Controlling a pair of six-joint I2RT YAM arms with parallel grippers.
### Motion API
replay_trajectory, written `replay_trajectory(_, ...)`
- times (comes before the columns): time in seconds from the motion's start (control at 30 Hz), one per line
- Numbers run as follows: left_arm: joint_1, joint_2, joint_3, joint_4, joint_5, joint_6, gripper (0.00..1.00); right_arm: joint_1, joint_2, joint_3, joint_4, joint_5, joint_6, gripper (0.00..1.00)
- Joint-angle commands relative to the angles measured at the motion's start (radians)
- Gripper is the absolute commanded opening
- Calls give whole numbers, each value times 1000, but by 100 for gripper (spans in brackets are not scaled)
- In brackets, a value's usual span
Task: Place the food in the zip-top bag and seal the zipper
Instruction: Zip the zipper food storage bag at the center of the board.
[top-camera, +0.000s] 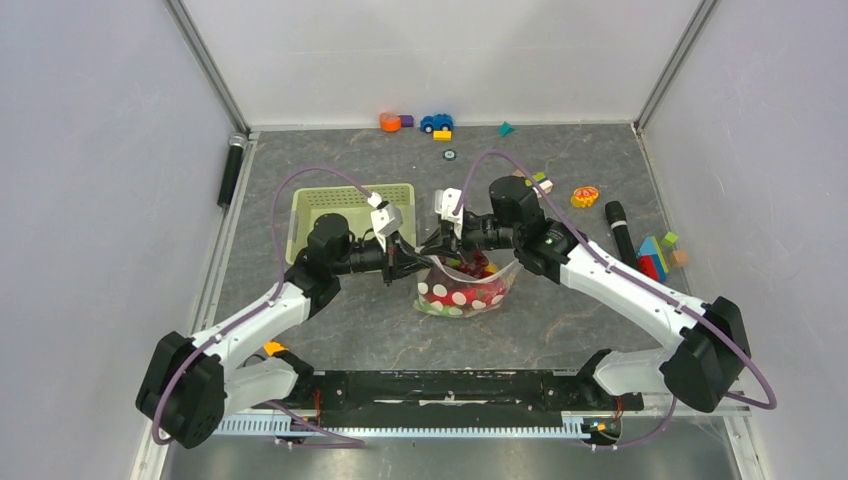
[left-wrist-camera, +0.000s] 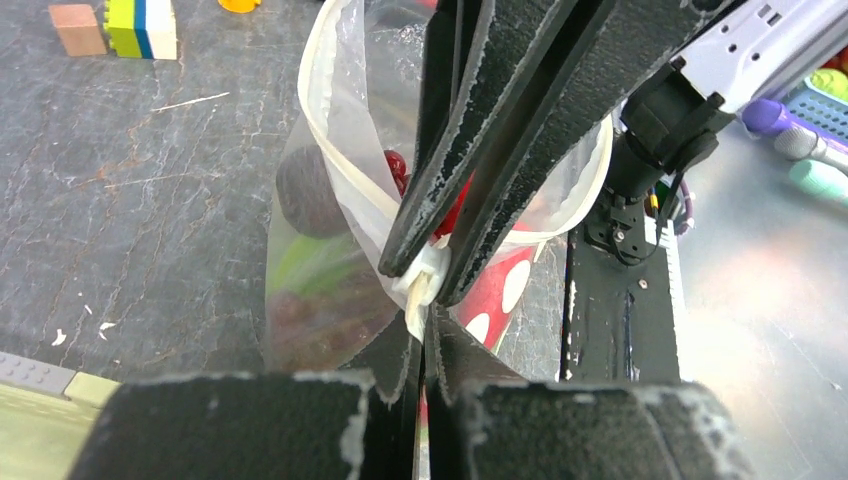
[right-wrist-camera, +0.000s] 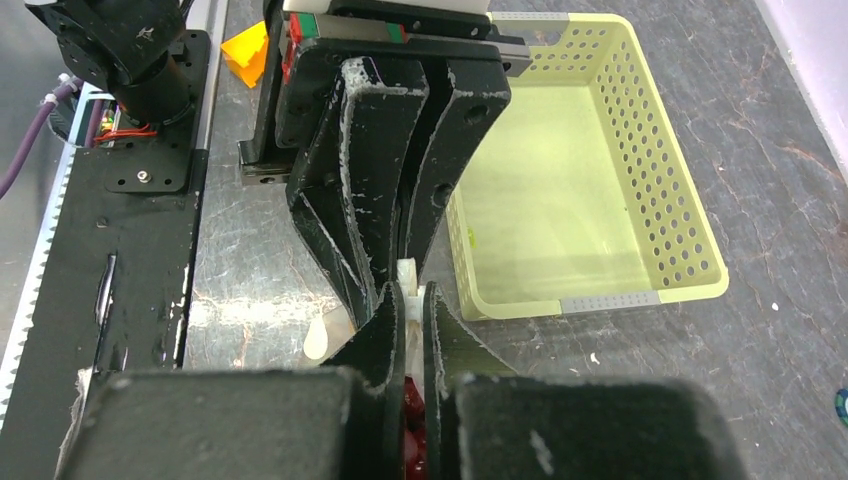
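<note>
Left pincer (left-wrist-camera: 424, 335): clamped on the whitish press-strip zipper (left-wrist-camera: 322, 170).
Right pincer (right-wrist-camera: 406, 305): clamped on the same strip, tip to tip with the left.
Bag: clear dotted plastic zip-top bag (top-camera: 465, 295) sags below both, plastic toy food (left-wrist-camera: 396, 168) inside.
Handling: limp, slippery film; grip the stiffer strip.

Clear, glossy plastic film of the zip-top bag (left-wrist-camera: 310, 280) with its whitish, opaque zipper (left-wrist-camera: 418, 290) strip; matt black, rough fingers (right-wrist-camera: 360, 200) of the left gripper (right-wrist-camera: 405, 280), scuffed pale at the edges; smooth, perforated pale-green plastic basket (right-wrist-camera: 600, 200) at 10 o'clock of the bag; matt, stone-veined table (top-camera: 340, 320).
</note>
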Motion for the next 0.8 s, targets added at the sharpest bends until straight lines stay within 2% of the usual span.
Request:
replay_trajectory(0.0, -1, -71, -19, 120, -65, -100, 2, -10, -33, 17, -72, 107, -29, 0)
replay_trajectory(0.53, -2, -190, -120, 235, -119, -258, 2, -10, -102, -59, -56, 141, -27, 0)
replay_trajectory(0.77, -2, -244, -164, 213, -197, -291, 2, -9, -125, -90, -29, 172, -25, 0)
